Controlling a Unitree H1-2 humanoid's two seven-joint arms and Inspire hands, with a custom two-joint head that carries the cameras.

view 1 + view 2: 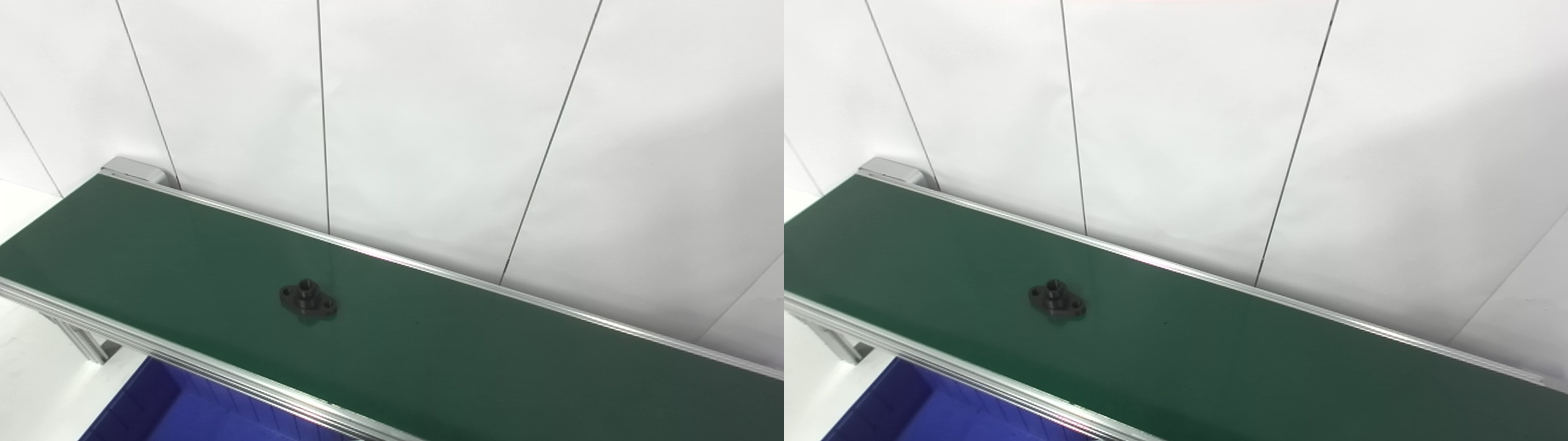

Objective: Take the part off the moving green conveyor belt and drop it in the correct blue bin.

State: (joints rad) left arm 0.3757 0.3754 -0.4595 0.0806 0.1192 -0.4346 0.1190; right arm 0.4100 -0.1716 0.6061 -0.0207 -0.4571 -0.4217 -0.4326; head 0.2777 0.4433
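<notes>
A small black part (308, 297) lies flat on the green conveyor belt (490, 349), left of the belt's middle; it has a raised hub in the centre and a bolt hole at each end. It also shows in the right eye view (1057, 299). A blue bin (177, 407) sits below the belt's near edge at the bottom left, only partly in view. Neither hand is in view.
The belt runs from upper left to lower right between aluminium side rails (184, 361). A white panelled wall (429, 122) stands right behind it. A frame leg (82, 343) stands under the left end, on a white floor.
</notes>
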